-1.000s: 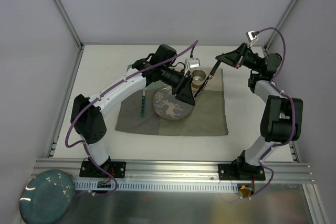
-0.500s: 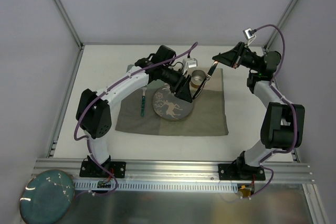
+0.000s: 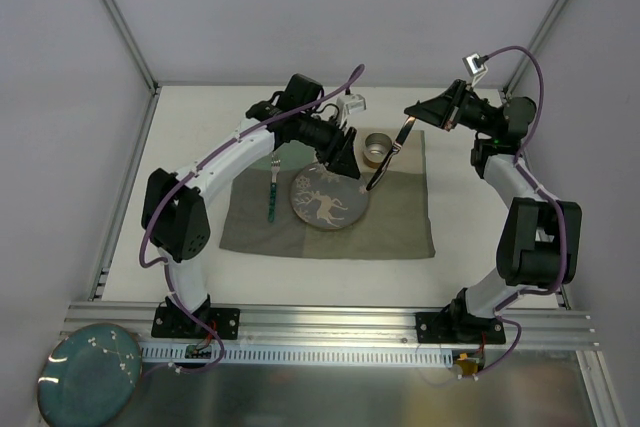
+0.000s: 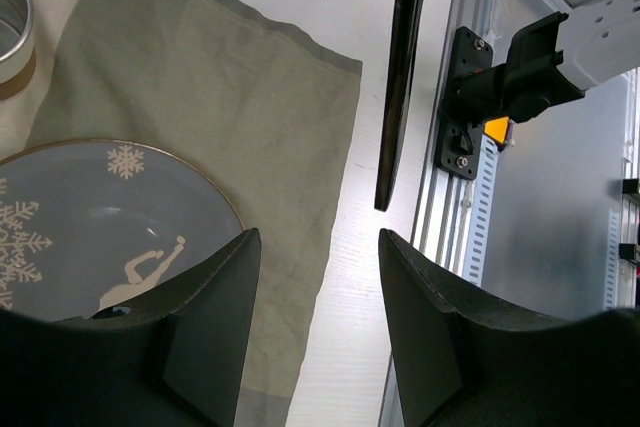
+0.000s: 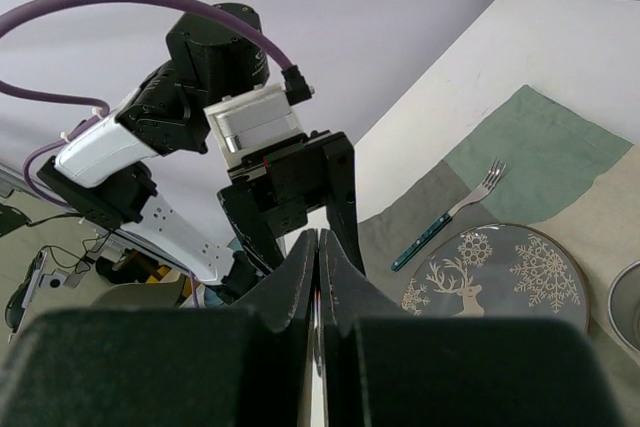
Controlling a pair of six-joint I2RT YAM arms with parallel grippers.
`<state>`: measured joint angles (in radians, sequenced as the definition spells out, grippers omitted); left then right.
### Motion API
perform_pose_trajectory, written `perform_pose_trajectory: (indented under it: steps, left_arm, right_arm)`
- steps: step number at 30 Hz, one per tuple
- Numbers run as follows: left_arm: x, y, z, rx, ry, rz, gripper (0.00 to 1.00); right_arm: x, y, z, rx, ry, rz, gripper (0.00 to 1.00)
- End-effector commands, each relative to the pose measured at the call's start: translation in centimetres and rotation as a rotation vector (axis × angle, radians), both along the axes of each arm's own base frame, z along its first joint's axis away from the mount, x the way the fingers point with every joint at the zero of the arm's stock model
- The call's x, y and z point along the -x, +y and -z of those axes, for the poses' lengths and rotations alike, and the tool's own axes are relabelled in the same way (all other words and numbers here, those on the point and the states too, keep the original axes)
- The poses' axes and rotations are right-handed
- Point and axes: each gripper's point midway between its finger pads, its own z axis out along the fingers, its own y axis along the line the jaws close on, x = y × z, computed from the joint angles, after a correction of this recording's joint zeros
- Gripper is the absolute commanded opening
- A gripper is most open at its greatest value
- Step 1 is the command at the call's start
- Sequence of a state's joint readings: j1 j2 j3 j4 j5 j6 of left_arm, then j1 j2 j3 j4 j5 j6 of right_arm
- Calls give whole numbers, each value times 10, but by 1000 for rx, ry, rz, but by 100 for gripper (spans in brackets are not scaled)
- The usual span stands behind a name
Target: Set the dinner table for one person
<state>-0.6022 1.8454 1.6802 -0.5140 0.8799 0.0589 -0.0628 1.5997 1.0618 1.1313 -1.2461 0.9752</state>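
Observation:
The dinner table (image 3: 190, 137) is a white top with a green-and-beige cloth mat (image 3: 400, 222) on it. On the mat lie a grey deer plate (image 3: 328, 199), a fork (image 3: 272, 192) to its left and a metal cup (image 3: 377, 147) behind it. My right gripper (image 3: 408, 119) is shut on a shiny knife (image 3: 388, 157), which hangs over the mat right of the plate. The right wrist view shows its fingers (image 5: 300, 277) pressed together on the thin blade. My left gripper (image 3: 340, 152) is open and empty above the plate's far edge; the knife (image 4: 400, 77) hangs just ahead of it.
Aluminium frame bars (image 3: 330, 322) run along the near edge with both arm bases. A teal plate (image 3: 88, 375) lies outside the frame at the front left. The right arm's base (image 4: 500, 87) shows in the left wrist view. White walls enclose the table.
My left gripper has drawn back away from the knife toward the far left. My right gripper with the knife shifted slightly left and then held still.

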Motion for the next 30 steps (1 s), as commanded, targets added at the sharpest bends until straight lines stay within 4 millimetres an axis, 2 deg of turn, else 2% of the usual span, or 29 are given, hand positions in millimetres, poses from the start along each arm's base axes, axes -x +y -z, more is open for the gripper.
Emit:
perform_pose_trajectory:
  steps: [1,16,24,29,30]
  left_arm:
    - [2,-6,-28,62,-37,31,51]
    - [32,-25,-43,97,-19,110,51]
    - [34,-28,-43,94,-24,112,51]
    - [31,-31,-34,73,-15,102,39]
    - [31,-31,-33,73,-12,104,39]
  right_arm:
    - [15,5,-36,5,-132,-6,0]
    - [3,21,-36,-5,-141,-29,0]
    - [-2,21,-35,-3,-142,-26,0]
    - [-2,21,-35,-2,-143,-25,0]
    - [1,28,-34,-4,-140,-42,0]
